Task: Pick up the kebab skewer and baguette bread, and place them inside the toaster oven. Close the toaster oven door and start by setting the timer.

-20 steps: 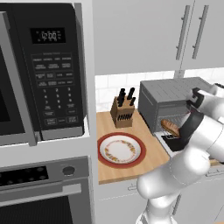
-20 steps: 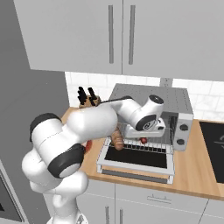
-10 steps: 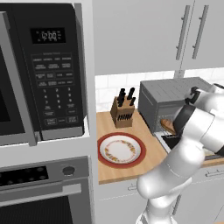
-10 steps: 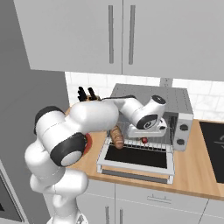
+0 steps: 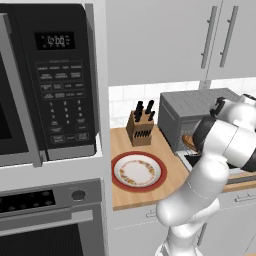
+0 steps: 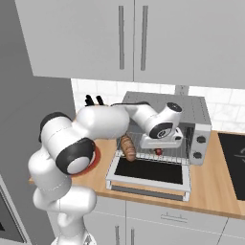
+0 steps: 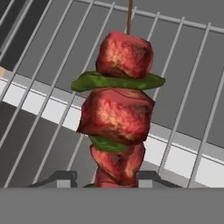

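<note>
The kebab skewer (image 7: 117, 109), red meat chunks with green pepper slices on a thin stick, sits between my fingertips (image 7: 62, 177) in the hand view, just over the wire rack (image 7: 183, 100). My gripper (image 7: 105, 180) is open around it. From the right base, my gripper (image 6: 160, 146) reaches into the grey toaster oven (image 6: 194, 111), and a red bit of the skewer (image 6: 158, 152) shows below the hand. The baguette bread (image 6: 127, 147) lies at the rack's left end, also seen as a brown loaf (image 5: 189, 142). The toaster oven door (image 6: 149, 173) hangs open, flat toward me.
A red-rimmed plate (image 5: 138, 171) lies on the wooden counter left of the oven, with a knife block (image 5: 140, 128) behind it. A black microwave (image 5: 50, 75) and steel wall oven (image 5: 50, 215) stand at the left. The oven's knobs (image 6: 201, 139) are on its right; a cooktop (image 6: 234, 155) follows.
My arm has swung further toward the oven mouth, its elbow moving left in the left base view. The hand has stayed at the rack with the skewer; the baguette has shifted slightly back.
</note>
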